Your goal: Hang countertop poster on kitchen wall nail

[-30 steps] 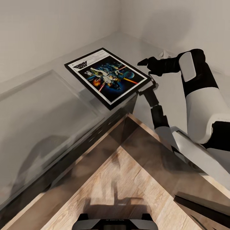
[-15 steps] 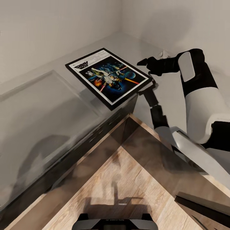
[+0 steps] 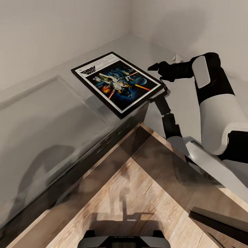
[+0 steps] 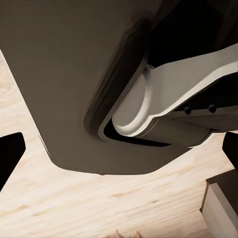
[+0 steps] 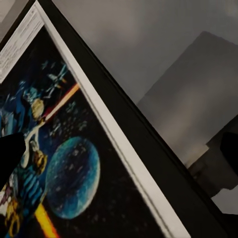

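Note:
The black-framed poster (image 3: pixel 118 83) sits at the corner of the light grey kitchen countertop (image 3: pixel 51 113), artwork up and title strip toward the wall. A shadow lies under it and its near corner juts past the counter edge. My right gripper (image 3: pixel 161 90) is at the poster's right corner. In the right wrist view the right gripper (image 5: pixel 119 148) is open: one fingertip (image 5: pixel 10 151) is over the artwork (image 5: pixel 64 163) and the other is beyond the frame edge. I cannot tell whether they touch the frame. My left gripper (image 4: pixel 119 151) is open beside my own body, above the wooden floor.
Two pale walls (image 3: pixel 62 27) meet behind the counter. A small white object (image 3: pixel 177 58) lies on the counter behind my right forearm. Dark glossy cabinet fronts (image 3: pixel 113 137) drop to the wooden floor (image 3: pixel 137 193). A rectangular inset panel (image 3: pixel 41 103) sits in the counter's left stretch.
The poster has edged slightly to the right, toward my right gripper. The right arm has barely moved.

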